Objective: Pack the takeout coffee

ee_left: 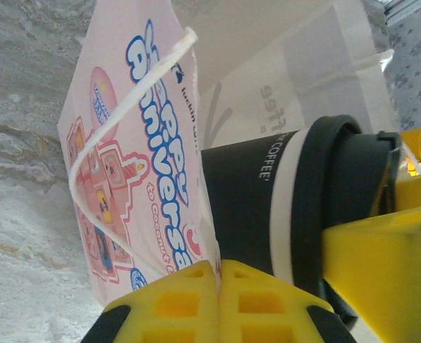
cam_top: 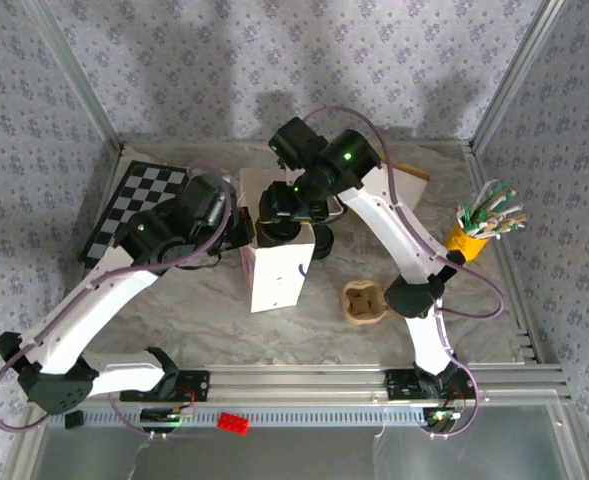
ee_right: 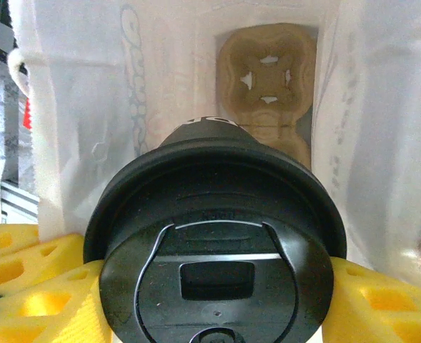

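The cup (ee_right: 214, 214) is gripped at its lid by the right end effector (ee_right: 214, 293), yellow fingers (ee_right: 31, 300) closed on both sides. It is held at the open mouth of the bag (cam_top: 274, 275), above a carrier (ee_right: 267, 78) seen at the bottom inside. The bag's pink printed side is pinched tight by the left end effector (ee_left: 219, 286). A second carrier (cam_top: 364, 303) is seen on the tabletop (cam_top: 304, 340) beside the bag.
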Robot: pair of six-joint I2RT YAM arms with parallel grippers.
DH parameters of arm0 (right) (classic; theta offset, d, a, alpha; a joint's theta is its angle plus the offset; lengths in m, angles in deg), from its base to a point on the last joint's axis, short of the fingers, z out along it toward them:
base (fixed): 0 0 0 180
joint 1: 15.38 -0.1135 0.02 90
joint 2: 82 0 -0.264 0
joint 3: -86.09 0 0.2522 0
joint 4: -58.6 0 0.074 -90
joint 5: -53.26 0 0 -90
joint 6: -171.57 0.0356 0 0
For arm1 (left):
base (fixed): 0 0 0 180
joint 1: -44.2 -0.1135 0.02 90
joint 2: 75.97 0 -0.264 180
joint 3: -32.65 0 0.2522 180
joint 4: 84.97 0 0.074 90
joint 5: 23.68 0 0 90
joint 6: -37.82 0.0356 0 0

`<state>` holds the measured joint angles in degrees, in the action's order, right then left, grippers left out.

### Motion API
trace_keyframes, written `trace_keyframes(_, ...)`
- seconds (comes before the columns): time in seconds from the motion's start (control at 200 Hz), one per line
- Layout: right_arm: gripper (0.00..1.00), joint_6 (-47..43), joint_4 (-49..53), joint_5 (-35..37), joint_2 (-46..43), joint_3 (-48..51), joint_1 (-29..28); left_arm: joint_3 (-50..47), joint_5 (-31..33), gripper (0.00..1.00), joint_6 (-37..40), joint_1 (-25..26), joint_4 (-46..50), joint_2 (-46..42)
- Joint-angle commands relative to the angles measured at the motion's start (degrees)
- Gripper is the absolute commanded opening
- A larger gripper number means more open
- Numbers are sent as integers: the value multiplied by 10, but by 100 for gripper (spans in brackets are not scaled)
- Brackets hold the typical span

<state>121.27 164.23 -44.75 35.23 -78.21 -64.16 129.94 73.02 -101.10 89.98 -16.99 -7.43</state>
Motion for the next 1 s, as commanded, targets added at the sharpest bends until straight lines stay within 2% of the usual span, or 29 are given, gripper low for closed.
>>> trace_keyframes(0.0, 62, 8, 108, 6, 16, 11, -11, -3, -12, 0, -23, 4, -47, -10)
trace_keyframes(0.395, 62, -4, 110, 29, 16, 72, -27, -11, -5, 0, -21, 3, -45, -11)
trace_keyframes(0.615, 62, -8, 110, 37, 20, 95, -32, -17, -4, 10, -23, 4, -51, -18)
trace_keyframes(0.81, 61, -9, 110, 51, 18, 124, -33, -33, -5, 12, -30, 3, -65, -35)
trace_keyframes(0.995, 61, -8, 109, 52, 38, 111, -37, -41, -14, 17, -34, 2, -76, -42)
